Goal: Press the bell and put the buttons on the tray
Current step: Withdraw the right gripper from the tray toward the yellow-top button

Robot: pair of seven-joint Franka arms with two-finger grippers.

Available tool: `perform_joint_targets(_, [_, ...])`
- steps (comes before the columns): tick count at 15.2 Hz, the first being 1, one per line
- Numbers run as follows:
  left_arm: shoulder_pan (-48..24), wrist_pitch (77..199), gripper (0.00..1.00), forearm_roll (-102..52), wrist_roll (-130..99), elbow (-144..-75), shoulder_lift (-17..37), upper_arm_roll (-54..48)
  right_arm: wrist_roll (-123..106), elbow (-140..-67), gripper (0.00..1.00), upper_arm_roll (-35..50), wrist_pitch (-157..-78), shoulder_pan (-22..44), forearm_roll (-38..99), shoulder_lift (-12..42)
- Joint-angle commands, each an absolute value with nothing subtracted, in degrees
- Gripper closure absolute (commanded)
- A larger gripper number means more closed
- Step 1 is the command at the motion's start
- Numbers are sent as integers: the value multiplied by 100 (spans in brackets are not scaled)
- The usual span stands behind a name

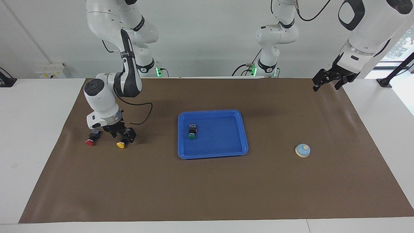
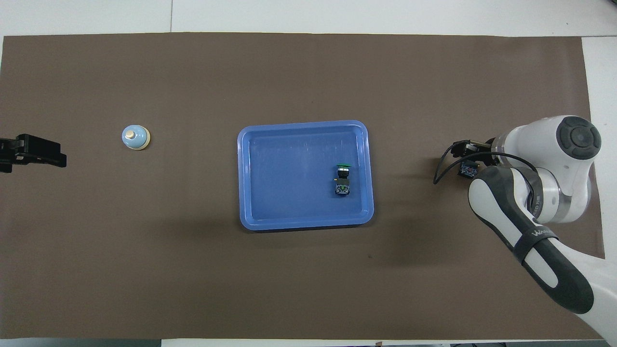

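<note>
The blue tray lies mid-table with the green button on its side inside it. On the mat toward the right arm's end lie the yellow button and the red button. My right gripper is low over the yellow button and open, with a finger on each side of its black body. From overhead the right arm covers both caps, and only one button's body end shows. The bell stands toward the left arm's end. My left gripper waits open, raised over the mat's edge.
The brown mat covers most of the white table. The right arm's black cable loops down between the gripper and the tray.
</note>
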State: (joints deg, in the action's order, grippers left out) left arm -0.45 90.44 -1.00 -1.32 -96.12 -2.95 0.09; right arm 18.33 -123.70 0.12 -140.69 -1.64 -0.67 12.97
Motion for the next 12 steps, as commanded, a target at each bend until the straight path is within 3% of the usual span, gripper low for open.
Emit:
perform_joint_targets(1, [-44,8982,0,-79,-158,-9562,-334,18,1767,-12410,0,79,-14247,-255,-105,1388])
perform_joint_targets(2, [-44,8982,0,-79,-158,-9562,-334,18,1775,-12410,4,79,-14273,-264,-105,1397])
perform_joint_targets(3, [-44,8982,0,-79,-158,-9562,-334,18,1793,-12419,18,79,-14326,-264,-105,1397])
perform_joint_targets(4, [-44,8982,0,-79,-158,-9562,-334,18,1793,-12419,37,88,-14326,-255,-105,1397])
perform_joint_targets(6, [-44,8982,0,-79,-158,-9562,-334,18,1828,-12428,88,88,-14291,-255,-97,1397])
perform_joint_targets(7, [-44,8982,0,-79,-158,-9562,-343,18,1828,-12428,100,88,-14265,-220,-97,1389])
perform_joint_targets(12, [-44,8982,0,-79,-158,-9562,-334,18,1740,-12384,100,97,-14116,-194,-105,1371])
